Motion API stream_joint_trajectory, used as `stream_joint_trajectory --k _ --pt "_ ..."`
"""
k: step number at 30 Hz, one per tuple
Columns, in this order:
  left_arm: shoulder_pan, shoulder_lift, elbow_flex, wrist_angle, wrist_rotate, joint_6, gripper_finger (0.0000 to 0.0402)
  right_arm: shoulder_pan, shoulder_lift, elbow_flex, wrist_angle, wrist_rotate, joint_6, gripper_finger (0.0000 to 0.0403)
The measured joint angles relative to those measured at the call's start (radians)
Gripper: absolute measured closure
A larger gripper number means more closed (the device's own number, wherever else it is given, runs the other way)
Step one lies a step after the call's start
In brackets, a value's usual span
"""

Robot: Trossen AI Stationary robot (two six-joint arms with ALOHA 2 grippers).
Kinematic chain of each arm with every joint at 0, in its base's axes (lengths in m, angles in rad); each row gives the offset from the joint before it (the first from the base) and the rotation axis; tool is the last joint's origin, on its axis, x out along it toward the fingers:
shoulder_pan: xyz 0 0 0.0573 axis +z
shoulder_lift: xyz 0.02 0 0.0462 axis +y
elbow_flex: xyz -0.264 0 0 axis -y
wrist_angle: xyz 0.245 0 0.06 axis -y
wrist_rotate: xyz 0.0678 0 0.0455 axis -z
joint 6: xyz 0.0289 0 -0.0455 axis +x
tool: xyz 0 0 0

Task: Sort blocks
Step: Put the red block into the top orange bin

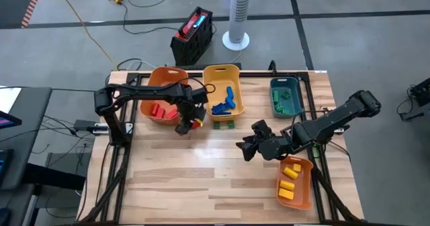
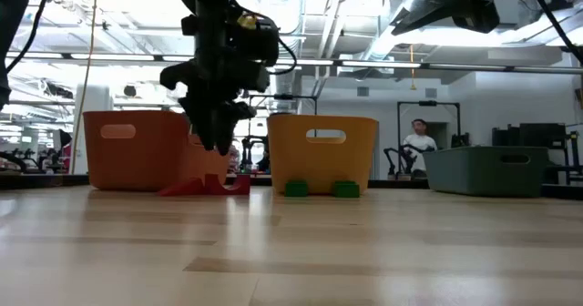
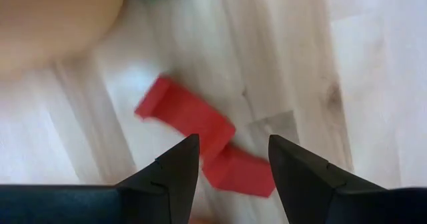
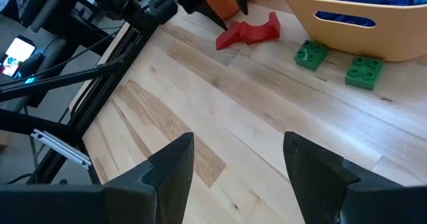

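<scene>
A red block [image 3: 200, 127] lies flat on the wooden table [image 1: 201, 172], just in front of the orange bin [image 1: 161, 99] that holds other red blocks. My left gripper [image 3: 233, 139] hangs open above the red block [image 2: 206, 186], pointing steeply down, its fingertips clear of it. Two green blocks [image 4: 311, 54] [image 4: 364, 71] rest on the table against the front of the yellow bin [image 1: 224, 97], which holds blue blocks. My right gripper [image 1: 245, 147] waits open and tilted over the table's middle, holding nothing.
A teal bin [image 1: 285, 95] with green blocks stands at the far right. An orange bin [image 1: 295, 179] with yellow blocks sits at the near right edge. The near left half of the table is bare wood. A person [image 2: 419, 142] stands in the room beyond.
</scene>
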Motion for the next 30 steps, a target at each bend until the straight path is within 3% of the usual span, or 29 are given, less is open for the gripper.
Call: stream_joint_trajectory --k 7,21,27,30 --pt "-0.053 0.020 -0.035 0.012 -0.128 -0.261 0.0228 0.008 0.000 0.000 0.000 -0.001 0.000 0.0163" --pt "-0.078 0.061 -0.044 0.087 -0.192 -0.551 0.0228 0.014 0.000 0.000 0.006 -0.002 -0.008 0.0163" --pt "-0.086 0.136 -0.041 0.061 -0.034 -0.578 0.0228 0.022 0.000 0.000 0.008 -0.002 -0.007 0.0163" --pt "-0.109 0.138 -0.041 0.055 -0.057 -0.581 0.0228 0.027 0.000 0.000 0.007 -0.002 -0.007 0.0163"
